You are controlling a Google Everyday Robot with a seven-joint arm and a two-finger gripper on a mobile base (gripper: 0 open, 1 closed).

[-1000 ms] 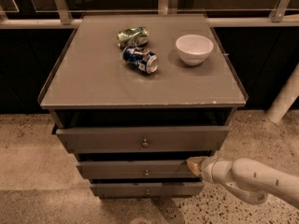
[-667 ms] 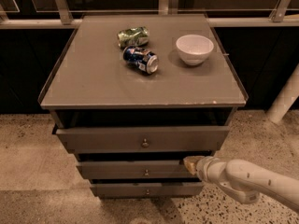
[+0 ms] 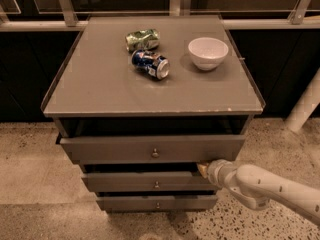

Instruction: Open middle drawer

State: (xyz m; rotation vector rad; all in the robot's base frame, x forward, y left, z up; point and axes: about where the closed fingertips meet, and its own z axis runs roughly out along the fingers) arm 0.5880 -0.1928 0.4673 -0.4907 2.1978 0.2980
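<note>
Reaching in from the right, we are holding the gripper [image 3: 203, 169] at the top right corner of the middle drawer [image 3: 125, 182], second front beneath the bench [image 3: 100, 79]; its grip we cannot tell.

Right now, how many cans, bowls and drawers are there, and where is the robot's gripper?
Cans: 2, a green can and a blue can.
Bowls: 1, the white bowl.
Drawers: 3, the top drawer, the middle drawer and the bottom drawer.
Grippers: 1, the gripper, by the middle drawer's right end.
Total: 7.
</note>
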